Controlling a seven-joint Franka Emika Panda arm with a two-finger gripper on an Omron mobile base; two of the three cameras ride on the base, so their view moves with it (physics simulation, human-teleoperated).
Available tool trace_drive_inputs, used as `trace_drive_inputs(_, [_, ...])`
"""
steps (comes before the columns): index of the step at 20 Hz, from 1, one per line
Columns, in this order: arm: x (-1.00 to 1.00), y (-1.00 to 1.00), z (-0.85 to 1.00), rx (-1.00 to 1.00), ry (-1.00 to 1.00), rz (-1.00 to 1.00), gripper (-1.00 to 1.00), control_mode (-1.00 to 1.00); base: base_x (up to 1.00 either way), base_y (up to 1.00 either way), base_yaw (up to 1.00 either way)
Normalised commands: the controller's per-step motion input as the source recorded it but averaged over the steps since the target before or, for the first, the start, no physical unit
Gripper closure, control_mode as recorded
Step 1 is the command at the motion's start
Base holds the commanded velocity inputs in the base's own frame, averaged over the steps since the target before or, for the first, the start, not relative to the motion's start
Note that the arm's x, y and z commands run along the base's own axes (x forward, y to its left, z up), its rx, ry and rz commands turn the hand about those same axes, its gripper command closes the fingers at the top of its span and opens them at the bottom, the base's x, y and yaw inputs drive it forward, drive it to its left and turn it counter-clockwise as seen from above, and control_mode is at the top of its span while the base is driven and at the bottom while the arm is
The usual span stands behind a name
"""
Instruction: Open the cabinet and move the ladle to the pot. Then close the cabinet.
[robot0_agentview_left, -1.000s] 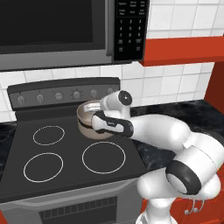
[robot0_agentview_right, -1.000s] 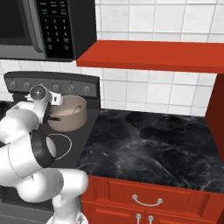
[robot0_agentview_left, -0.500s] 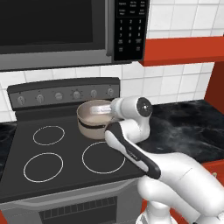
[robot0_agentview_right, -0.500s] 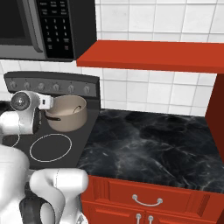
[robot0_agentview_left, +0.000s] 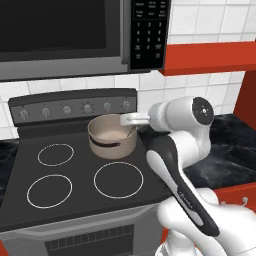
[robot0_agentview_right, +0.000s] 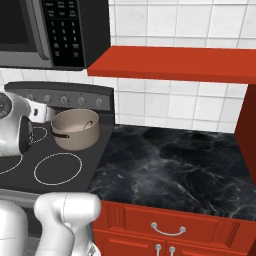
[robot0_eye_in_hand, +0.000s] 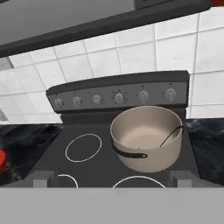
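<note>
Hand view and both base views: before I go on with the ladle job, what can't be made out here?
- Ladle: a thin dark line leans inside the pot in the hand view; too thin to identify.
- Gripper: fingertips barely clear the bottom edge of the hand view; they are wide apart, so it is open. In the left base view the arm's own wrist doesn't cover it.
- Cabinet: the right base view shows its red front, with doors and handles cut off by the bottom edge.

Pot (robot0_agentview_left: 112, 136) on black stovetop (robot0_agentview_left: 80, 172)
</note>
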Motion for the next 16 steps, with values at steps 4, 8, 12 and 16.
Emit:
trace_drive_inputs(4, [-1.0,-0.41,0.43,-0.01,0.28,-0.09,-1.0,-1.0,0.0,0.0,0.0])
trace_drive_inputs(8, [-0.83,-0.5,0.04,-0.08,0.24,-0.09,-1.0,-1.0,0.0,0.0,0.0])
trace_drive_inputs(12, [-0.5,-0.55,-0.06,-0.16,0.11,-0.07,-1.0,-1.0,0.0,0.0,0.0])
trace_drive_inputs(16, [-0.21,-0.37,-0.08,-0.09,0.1,-0.02,-1.0,-1.0,0.0,0.0,0.0])
